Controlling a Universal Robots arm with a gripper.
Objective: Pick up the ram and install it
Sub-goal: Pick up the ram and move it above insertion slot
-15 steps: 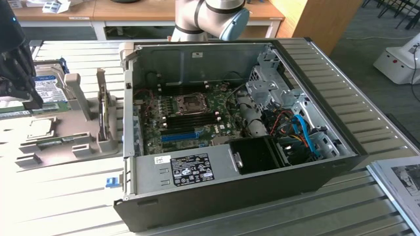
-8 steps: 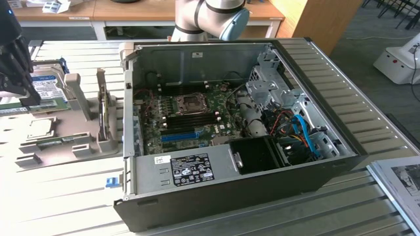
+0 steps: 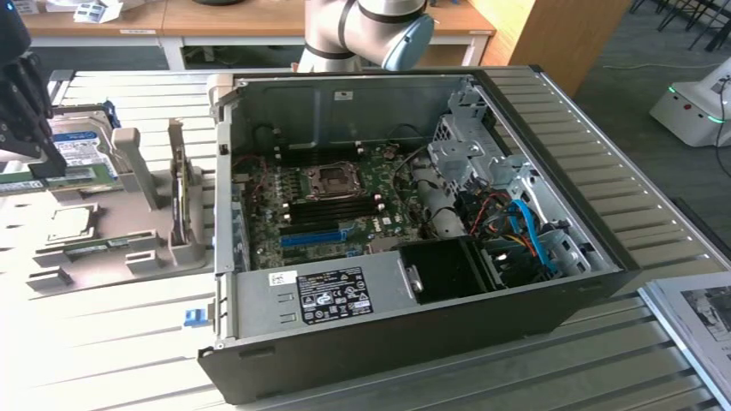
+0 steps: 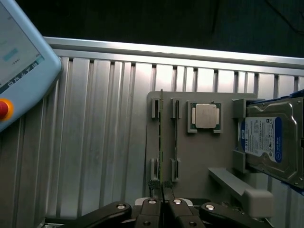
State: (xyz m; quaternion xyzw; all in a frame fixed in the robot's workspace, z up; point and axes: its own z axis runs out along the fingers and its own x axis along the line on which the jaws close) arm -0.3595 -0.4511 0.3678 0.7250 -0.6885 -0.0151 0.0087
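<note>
Ram: long, narrow green circuit-board stick, seen edge-on in the wrist view as a thin line. It is pinched across its flat faces by the closed claw. In the exterior view the ram stands on edge with its length level. It is raised above the gray holder tray at the exterior view's left, well apart from the open computer case.

Green for the ram, matte black for the gripper. Silver with a blue-and-white label on the hard drive, plain grey on the tray. Ribbed silver stripes across the table, red on the pendant button.
</note>
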